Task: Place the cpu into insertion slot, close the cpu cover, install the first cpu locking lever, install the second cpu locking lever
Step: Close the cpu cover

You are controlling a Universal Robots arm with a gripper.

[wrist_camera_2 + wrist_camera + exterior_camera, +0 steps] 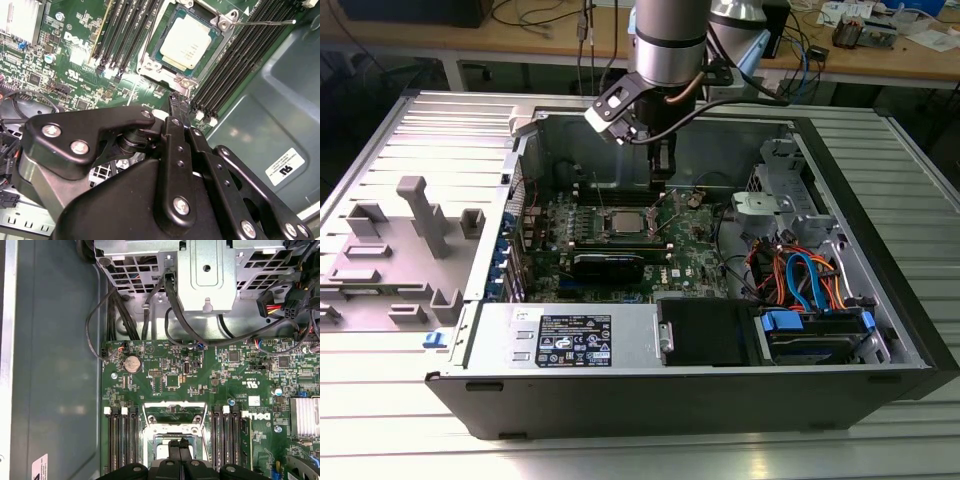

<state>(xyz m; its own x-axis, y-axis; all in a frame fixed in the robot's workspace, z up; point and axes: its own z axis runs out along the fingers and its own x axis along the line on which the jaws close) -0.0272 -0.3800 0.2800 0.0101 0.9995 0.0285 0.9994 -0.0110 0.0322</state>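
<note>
Gripper (178, 103), seemingly closed, hangs near seated cpu (186, 44).

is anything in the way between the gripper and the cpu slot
Nothing visible. The gripper hovers close beside the slot, where the cpu already sits, with a clear path between them.

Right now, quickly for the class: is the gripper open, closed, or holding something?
Gripper: closed, with nothing visibly held.
</note>
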